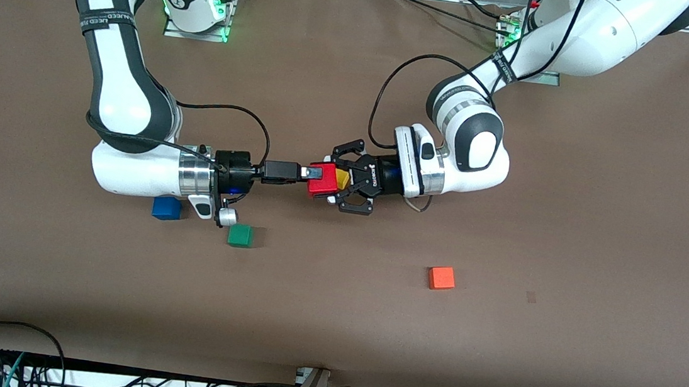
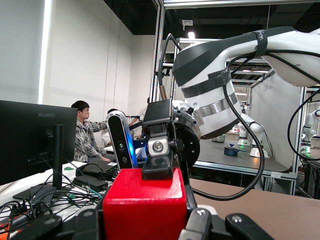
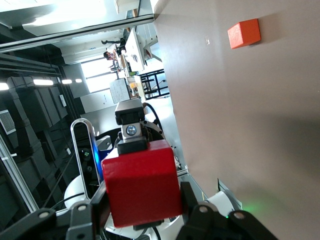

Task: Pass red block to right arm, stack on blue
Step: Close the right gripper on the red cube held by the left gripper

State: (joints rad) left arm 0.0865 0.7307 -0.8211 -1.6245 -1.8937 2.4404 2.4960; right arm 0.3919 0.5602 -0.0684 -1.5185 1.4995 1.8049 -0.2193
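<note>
Light, rigid red block (image 1: 322,180) over mid-table: left gripper (image 1: 332,179) pinches it and right gripper (image 1: 310,172) is closing on it, on crosswise face pairs

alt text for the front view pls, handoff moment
Mid-air over the table's middle, the left gripper and right gripper meet at the red block. The blue cube, a green cube and an orange cube lie nearer the camera.
</note>
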